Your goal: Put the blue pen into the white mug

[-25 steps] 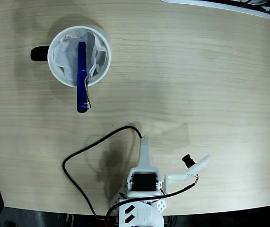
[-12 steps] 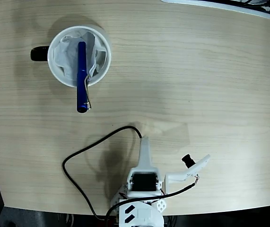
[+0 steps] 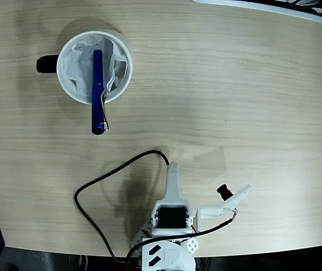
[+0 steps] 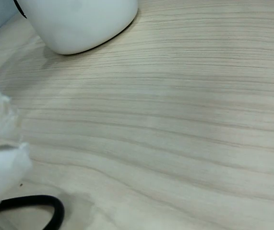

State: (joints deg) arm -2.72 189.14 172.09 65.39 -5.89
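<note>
Fixed view: slim glossy royal-blue pen [image 3: 97, 90] rests in the round white mug [image 3: 124, 79], long axis twelve-to-six, at eleven o'clock from the white gripper [image 3: 173, 176]; gripper is shut.

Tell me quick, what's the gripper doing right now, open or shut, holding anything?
Gripper: holding nothing, parked away from the mug; shut. The pen sits in the mug.

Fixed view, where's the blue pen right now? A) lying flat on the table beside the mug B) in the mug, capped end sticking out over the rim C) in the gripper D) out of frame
B: the blue pen sits in the white mug, its clip end overhanging the rim.
</note>
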